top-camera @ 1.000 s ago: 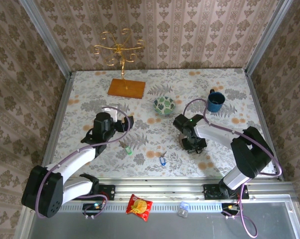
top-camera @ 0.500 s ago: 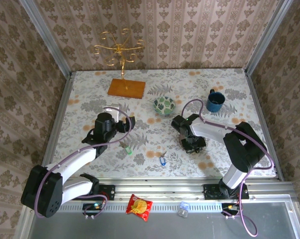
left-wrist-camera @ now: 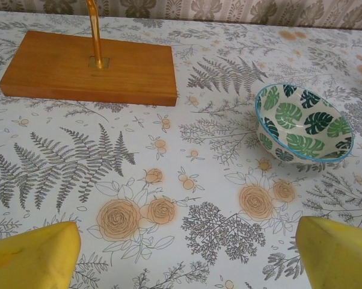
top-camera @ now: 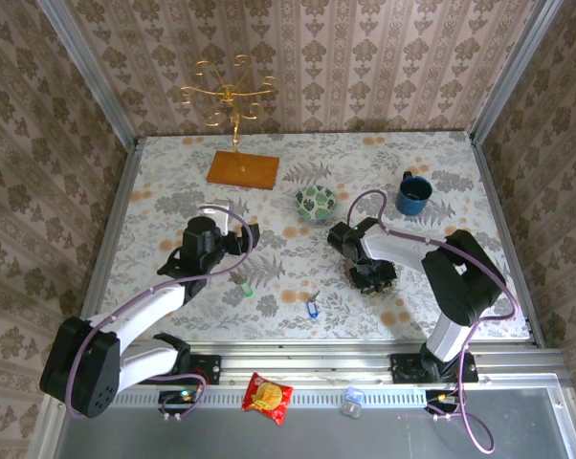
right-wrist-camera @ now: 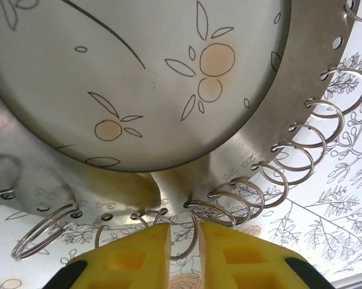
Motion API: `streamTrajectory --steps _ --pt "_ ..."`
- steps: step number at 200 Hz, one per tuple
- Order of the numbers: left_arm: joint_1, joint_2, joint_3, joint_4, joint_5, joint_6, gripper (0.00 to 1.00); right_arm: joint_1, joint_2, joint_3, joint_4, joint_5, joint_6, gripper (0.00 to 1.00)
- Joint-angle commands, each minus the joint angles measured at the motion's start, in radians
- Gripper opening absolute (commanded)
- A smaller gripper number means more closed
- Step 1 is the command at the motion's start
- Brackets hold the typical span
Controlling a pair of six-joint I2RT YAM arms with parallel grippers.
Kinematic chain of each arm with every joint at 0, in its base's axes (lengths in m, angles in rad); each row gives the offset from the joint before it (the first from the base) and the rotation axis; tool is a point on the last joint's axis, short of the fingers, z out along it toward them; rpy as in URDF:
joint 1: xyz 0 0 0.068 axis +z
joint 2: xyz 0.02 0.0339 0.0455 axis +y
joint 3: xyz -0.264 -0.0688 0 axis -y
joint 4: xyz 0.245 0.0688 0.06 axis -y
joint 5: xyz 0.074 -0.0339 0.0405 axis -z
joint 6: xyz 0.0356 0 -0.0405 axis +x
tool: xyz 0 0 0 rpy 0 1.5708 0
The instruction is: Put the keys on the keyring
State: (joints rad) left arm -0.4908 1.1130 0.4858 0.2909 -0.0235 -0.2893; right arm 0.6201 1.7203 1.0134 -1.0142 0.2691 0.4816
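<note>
The right arm's elbow is folding in toward the middle of the table [top-camera: 173,182], while the right gripper [right-wrist-camera: 187,241] is staying low at the keyring [right-wrist-camera: 292,114]. Its jaws are pinching down to a narrow slit on the keyring's near rim, among the wire loops. The green key [top-camera: 240,285] and the blue key [top-camera: 312,308] are lying apart on the table between the arms. The bowl [left-wrist-camera: 274,144] is showing a bare leaf-patterned inside. The left gripper [left-wrist-camera: 187,256] is hovering with jaws wide, facing the bowl.
</note>
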Motion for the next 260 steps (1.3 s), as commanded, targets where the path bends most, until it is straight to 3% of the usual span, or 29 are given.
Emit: streamTrajectory --steps 1,38,76,136,165,205,260 --pt "-0.008 -0.004 0.024 0.0 -0.013 0.004 0.93 0.006 0.015 0.041 -0.046 0.058 -0.01 0.22" --pt "-0.009 -0.014 0.033 -0.021 -0.022 0.014 0.93 0.001 -0.077 0.042 -0.032 0.026 0.02 0.29" --pt "-0.014 -0.012 0.038 -0.016 -0.025 0.016 0.93 -0.043 -0.284 -0.064 0.013 -0.098 0.224 0.32" --pt "-0.029 0.028 0.053 0.017 -0.014 0.014 0.93 -0.275 -0.757 -0.452 0.304 -0.45 0.656 0.34" --pt "-0.04 0.041 0.056 0.025 -0.011 0.012 0.93 -0.326 -0.865 -0.543 0.378 -0.5 0.77 0.36" --pt "-0.046 0.044 0.059 0.026 -0.01 0.02 0.93 -0.488 -0.818 -0.498 0.348 -0.53 0.543 0.37" --pt "-0.049 0.042 0.062 0.022 -0.013 0.024 0.93 -0.539 -0.418 -0.135 0.254 -0.485 0.007 0.36"
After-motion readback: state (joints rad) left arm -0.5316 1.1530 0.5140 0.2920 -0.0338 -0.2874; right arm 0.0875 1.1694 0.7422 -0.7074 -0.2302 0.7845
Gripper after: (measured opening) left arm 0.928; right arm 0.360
